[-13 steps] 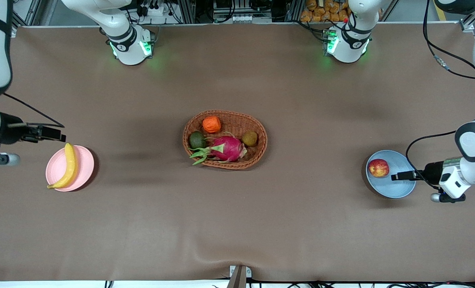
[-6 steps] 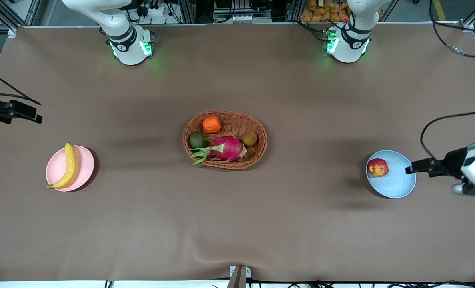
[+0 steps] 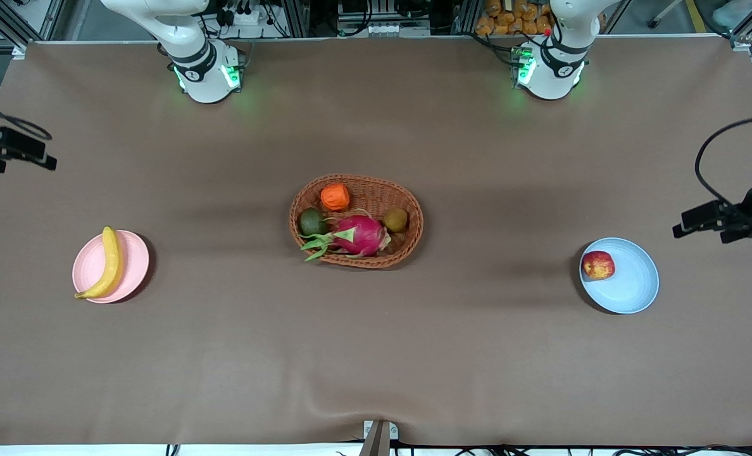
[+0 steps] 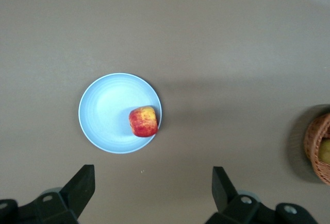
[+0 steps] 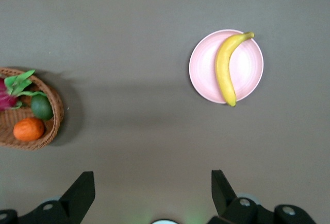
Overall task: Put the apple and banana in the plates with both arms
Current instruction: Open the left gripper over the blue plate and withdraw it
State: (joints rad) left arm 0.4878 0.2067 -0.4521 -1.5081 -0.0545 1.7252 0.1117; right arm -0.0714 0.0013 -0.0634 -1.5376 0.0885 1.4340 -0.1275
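The red apple (image 3: 599,265) lies in the pale blue plate (image 3: 632,288) at the left arm's end of the table; both show in the left wrist view, apple (image 4: 143,121) on plate (image 4: 103,116). The yellow banana (image 3: 108,263) lies across the pale pink plate (image 3: 132,259) at the right arm's end; the right wrist view shows banana (image 5: 225,68) on plate (image 5: 247,69). My left gripper (image 3: 692,221) is open and empty, high over the table edge beside the blue plate. My right gripper (image 3: 31,152) is open and empty, high over the table edge beside the pink plate.
A brown wicker basket (image 3: 407,247) stands mid-table with an orange ridged fruit (image 3: 335,197), a magenta dragon fruit (image 3: 360,235), a dark green fruit (image 3: 312,222) and a small brown fruit (image 3: 395,219). The basket's rim shows in both wrist views (image 4: 312,147) (image 5: 54,121).
Both grippers have drawn up and away from their plates toward the table's ends. The apple and banana stay put on their plates.
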